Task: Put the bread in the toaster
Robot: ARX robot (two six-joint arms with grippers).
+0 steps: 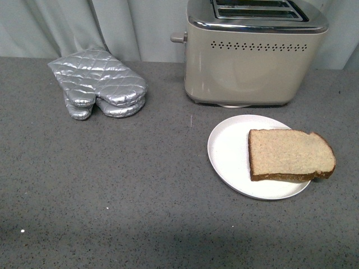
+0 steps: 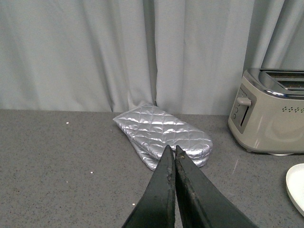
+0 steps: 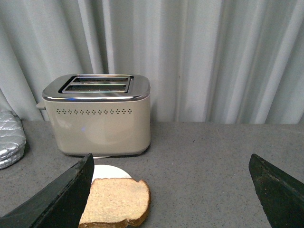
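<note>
The bread (image 1: 289, 155) lies flat on a round white plate (image 1: 227, 151) in the front view, right of centre. The beige toaster (image 1: 252, 61) with chrome top and two empty slots stands behind the plate. Neither arm shows in the front view. In the right wrist view my right gripper (image 3: 170, 164) is open and empty, above the counter; the bread (image 3: 114, 202) lies near its one finger, with the toaster (image 3: 99, 116) beyond. In the left wrist view my left gripper (image 2: 172, 149) is shut and empty, pointing at the oven mitts (image 2: 164, 133); the toaster (image 2: 268, 114) stands to one side.
Silver quilted oven mitts (image 1: 98, 83) lie at the back left of the grey speckled counter (image 1: 112, 196). A pale curtain (image 1: 112, 22) hangs behind everything. The plate's edge (image 2: 295, 187) shows in the left wrist view.
</note>
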